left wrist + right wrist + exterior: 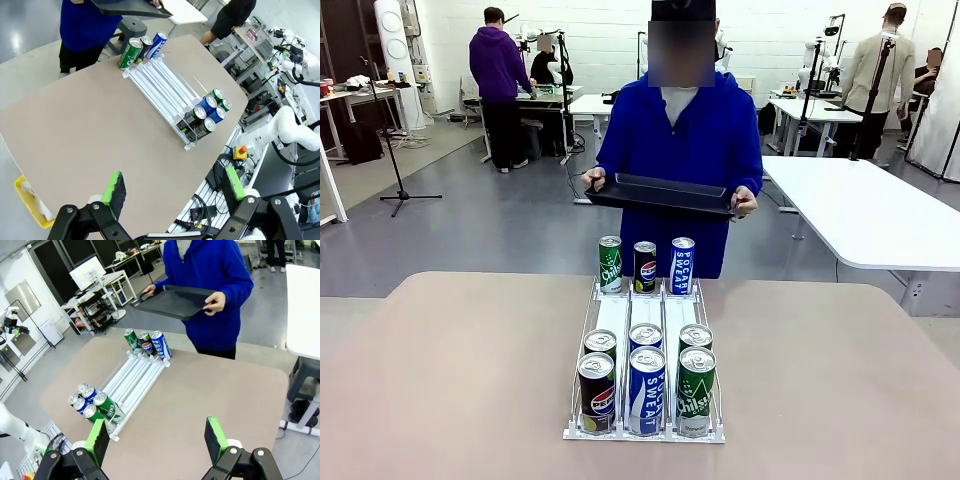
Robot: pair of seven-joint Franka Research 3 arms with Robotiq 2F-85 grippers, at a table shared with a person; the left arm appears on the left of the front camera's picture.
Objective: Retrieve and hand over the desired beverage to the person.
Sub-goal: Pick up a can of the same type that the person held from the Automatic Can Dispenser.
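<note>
The person (680, 130) in a bright blue hoodie stands at the table's far edge, both hands on a black tray (665, 193). A clear three-lane rack (615, 315) lies mid-table. At its far end stand a green can (610, 264), a Pepsi can (645, 267) and a Pocari Sweat can (682, 265). Several more cans crowd its near end, with Pepsi (597, 390), Pocari Sweat (647, 390) and a green can (696, 392) in front. Nothing marks which beverage is desired. My left gripper (172, 187) hangs open high over the table's left side. My right gripper (156, 440) is open above the right side.
The tan table (450, 360) is bare on both sides of the rack. A white table (880, 210) stands behind on the right. A yellow bin (30, 200) sits below the table's edge. Other people work at benches far back.
</note>
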